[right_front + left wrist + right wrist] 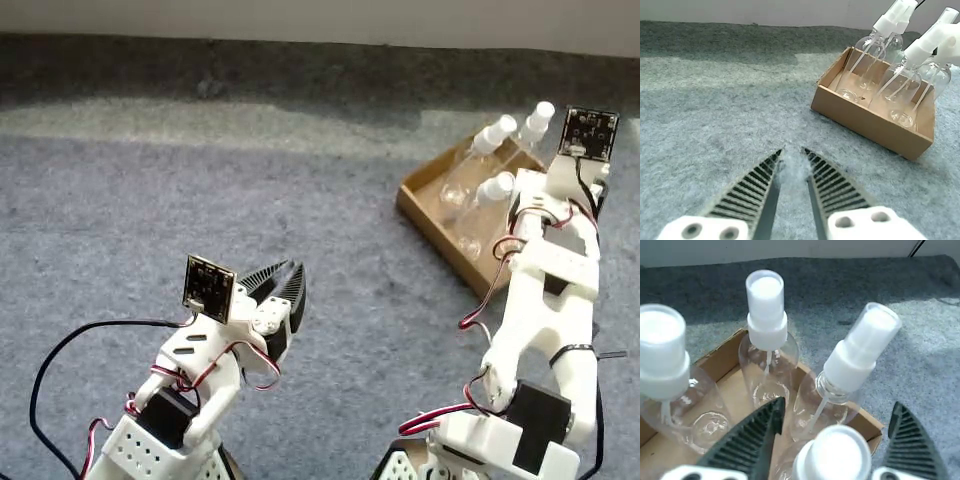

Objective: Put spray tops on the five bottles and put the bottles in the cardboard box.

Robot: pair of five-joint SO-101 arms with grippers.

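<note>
The cardboard box [428, 200] sits at the right of the grey carpet, with several clear bottles standing in it, each with a white spray top [496, 133]. My right arm [550, 265] hangs over the box. The right gripper [835, 437] is open, its black fingers [752, 440] on either side of one bottle's spray top [836, 455] without touching it. Other bottles [767, 360] stand just beyond. My left gripper [792, 152] sits low over bare carpet well away from the box [865, 120], with its fingers shut and nothing in it.
Grey carpet [200, 200] covers the table, bare from the left gripper [285, 290] across to the box. A pale wall edge runs along the far side. Red, black and white cables loop beside both arm bases.
</note>
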